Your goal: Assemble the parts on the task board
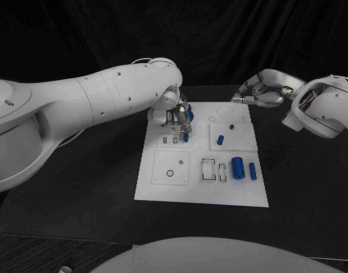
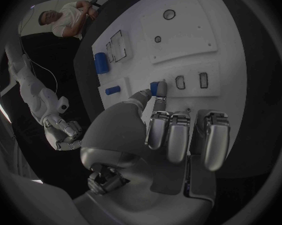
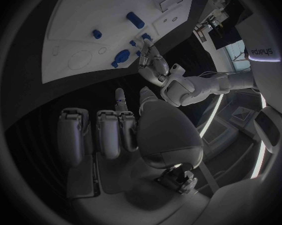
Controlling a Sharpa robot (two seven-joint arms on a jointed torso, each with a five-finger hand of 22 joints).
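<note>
The white task board (image 1: 223, 190) lies in the middle of the black table. My left hand (image 1: 174, 114) hovers over its far left part and pinches a small blue part (image 2: 156, 88) between thumb and a fingertip, just beside two small rectangular slots (image 2: 180, 81). My right hand (image 1: 264, 91) hangs above the table past the board's far right corner, its fingers (image 3: 110, 132) curled in with nothing in them. A large blue cylinder (image 1: 237, 168) and a thinner blue piece (image 1: 253, 170) lie at the board's right side, and a short blue part (image 1: 222, 138) sits further back.
A square plate with a round hole (image 1: 170, 172) takes up the board's near left part, with rectangular cutouts (image 1: 209, 168) beside it. Bare black table (image 1: 75, 193) surrounds the board on all sides.
</note>
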